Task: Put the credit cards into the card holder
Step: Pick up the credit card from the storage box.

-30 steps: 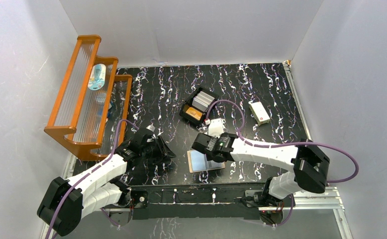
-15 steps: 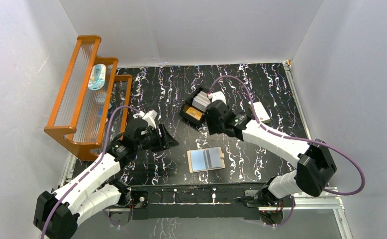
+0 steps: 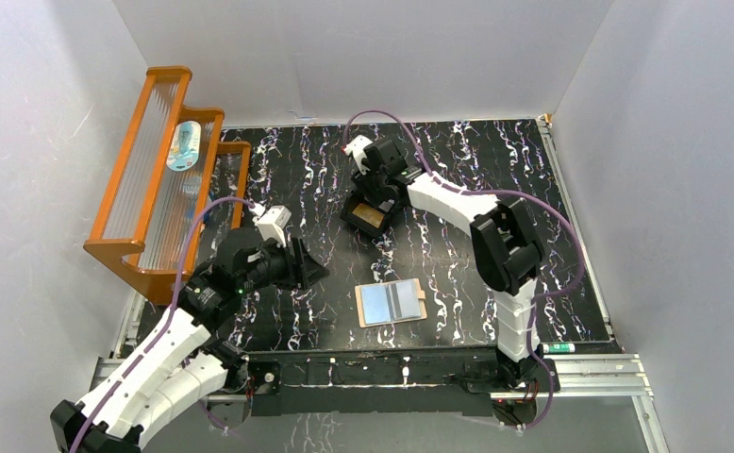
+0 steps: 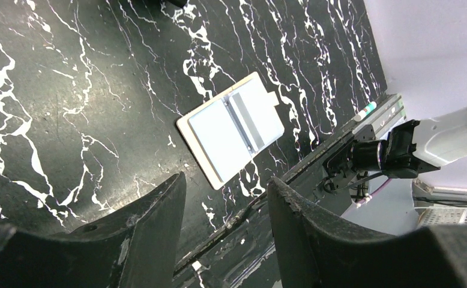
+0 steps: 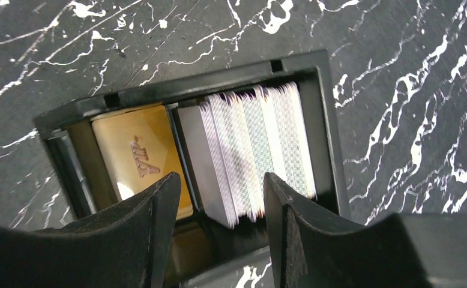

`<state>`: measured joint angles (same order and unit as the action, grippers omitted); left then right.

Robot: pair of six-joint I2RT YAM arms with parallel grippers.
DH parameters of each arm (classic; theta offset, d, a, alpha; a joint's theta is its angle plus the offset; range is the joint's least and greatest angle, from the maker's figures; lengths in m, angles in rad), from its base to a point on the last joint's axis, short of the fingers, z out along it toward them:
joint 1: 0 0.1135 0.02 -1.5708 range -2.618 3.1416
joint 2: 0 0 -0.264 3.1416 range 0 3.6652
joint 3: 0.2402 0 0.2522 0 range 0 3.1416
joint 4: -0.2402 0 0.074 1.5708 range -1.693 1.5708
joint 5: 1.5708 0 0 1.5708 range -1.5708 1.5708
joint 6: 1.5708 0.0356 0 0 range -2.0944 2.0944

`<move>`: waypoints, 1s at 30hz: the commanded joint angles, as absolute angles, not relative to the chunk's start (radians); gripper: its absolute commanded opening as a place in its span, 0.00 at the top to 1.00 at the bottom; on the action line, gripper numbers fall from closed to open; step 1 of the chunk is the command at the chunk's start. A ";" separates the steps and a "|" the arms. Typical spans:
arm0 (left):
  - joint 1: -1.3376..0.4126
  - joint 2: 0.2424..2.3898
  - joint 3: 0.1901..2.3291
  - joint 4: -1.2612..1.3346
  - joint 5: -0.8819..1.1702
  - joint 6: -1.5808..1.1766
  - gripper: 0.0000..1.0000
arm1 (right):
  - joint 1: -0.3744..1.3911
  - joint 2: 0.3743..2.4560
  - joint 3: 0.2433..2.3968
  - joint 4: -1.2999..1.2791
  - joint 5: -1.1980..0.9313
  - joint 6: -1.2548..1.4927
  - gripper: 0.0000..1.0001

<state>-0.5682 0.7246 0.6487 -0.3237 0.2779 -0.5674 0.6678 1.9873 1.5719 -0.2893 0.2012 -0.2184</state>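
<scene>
The left gripper (image 4: 225,183) hangs with its jaws apart and nothing between them, just left of the card holder (image 3: 391,302). The holder lies spread open and flat on the black marbled table (image 3: 288,179), clear sleeves facing up. Well beyond the card holder, the right gripper (image 5: 219,183) hovers, jaws parted and empty, over a black tray (image 5: 219,81). In the tray the credit cards (image 5: 249,150) sit packed in a leaning stack beside an orange-gold card (image 5: 138,159).

2 white arms (image 3: 170,338) with black joints (image 3: 507,247) and purple cables (image 3: 379,113) end in black tools (image 4: 226,180).
</scene>
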 commanded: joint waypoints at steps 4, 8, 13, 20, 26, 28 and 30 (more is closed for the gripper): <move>-0.563 0.648 0.649 -0.366 0.229 -0.554 0.48 | 0.662 2.081 1.673 -0.287 0.247 -0.332 0.39; -0.563 0.641 0.651 -0.368 0.221 -0.553 0.48 | 0.656 2.097 1.652 -0.255 0.264 -0.350 0.41; -0.562 0.641 0.650 -0.368 0.222 -0.555 0.48 | 0.656 2.086 1.628 -0.234 0.288 -0.355 0.50; -0.563 0.642 0.647 -0.369 0.216 -0.557 0.48 | 0.656 2.067 1.625 -0.224 0.300 -0.353 0.64; -0.563 0.646 0.647 -0.369 0.218 -0.558 0.48 | 0.656 2.053 1.634 -0.226 0.305 -0.338 0.70; -0.564 0.649 0.648 -0.368 0.217 -0.559 0.47 | 0.654 2.052 1.638 -0.225 0.311 -0.334 0.71; -0.563 0.653 0.648 -0.368 0.219 -0.560 0.47 | 0.652 2.052 1.647 -0.231 0.308 -0.322 0.72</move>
<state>-0.5682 0.6537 0.6479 -0.3668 0.2199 -0.5678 0.6621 2.0979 1.6211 -0.2737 0.2810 -0.3389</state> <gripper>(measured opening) 0.523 0.288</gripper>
